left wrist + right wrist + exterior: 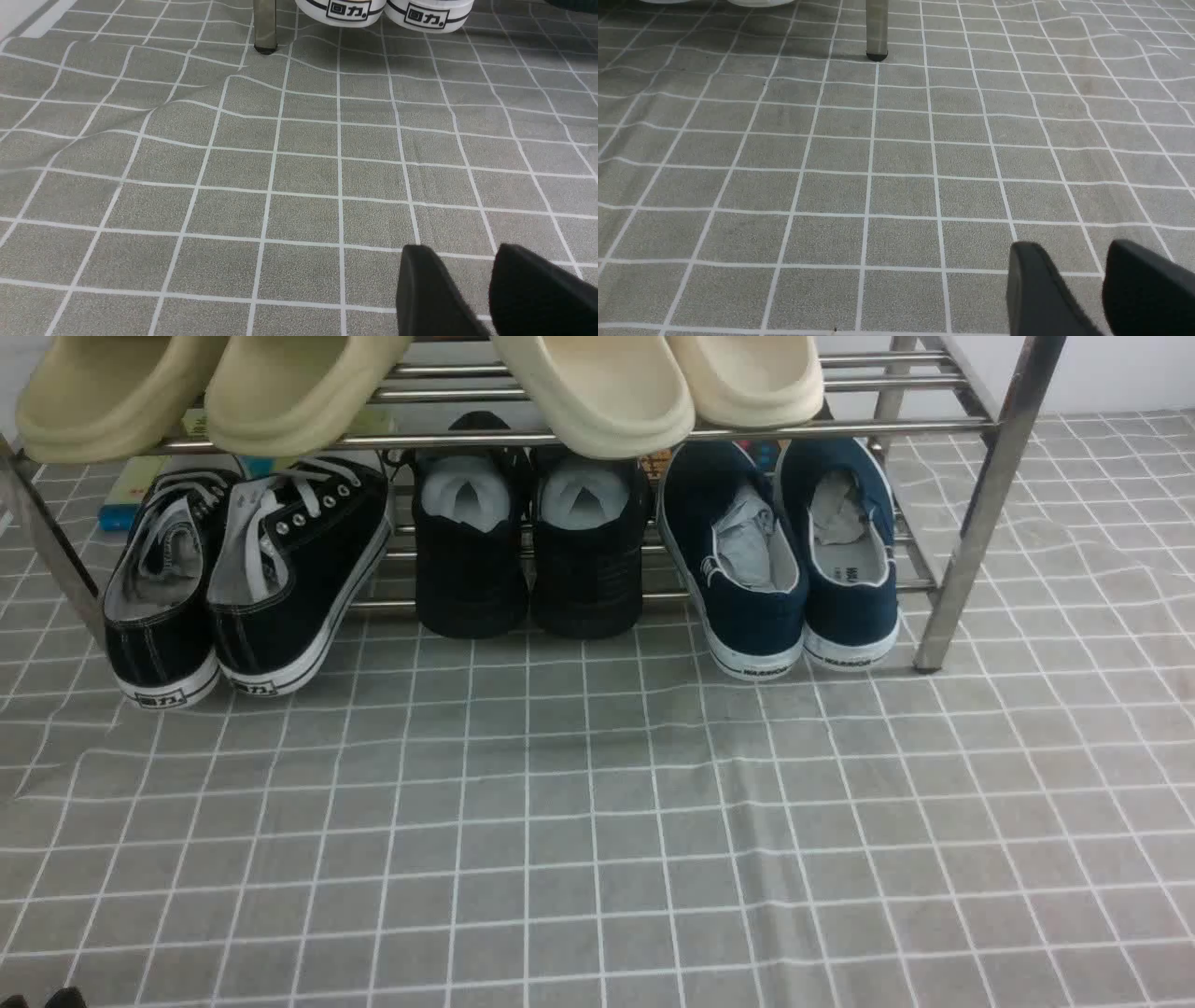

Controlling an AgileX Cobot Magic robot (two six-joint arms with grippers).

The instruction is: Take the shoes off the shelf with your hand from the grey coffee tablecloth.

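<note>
Black fingers of the right gripper (1076, 254) sit over the grey checked tablecloth (597, 821), jaws apart with nothing between them. The left gripper (465, 261) likewise stands open and empty. Both are well apart from the steel shelf (990, 495). On its lower tier, at the right end beside the front leg, the 2 navy slip-on shoes (794, 560) lie side by side, heels toward the camera, crumpled paper inside. All-black shoes (532, 560) sit mid-shelf, black lace-up sneakers (243, 588) left, cream slippers (597, 392) above.
</note>
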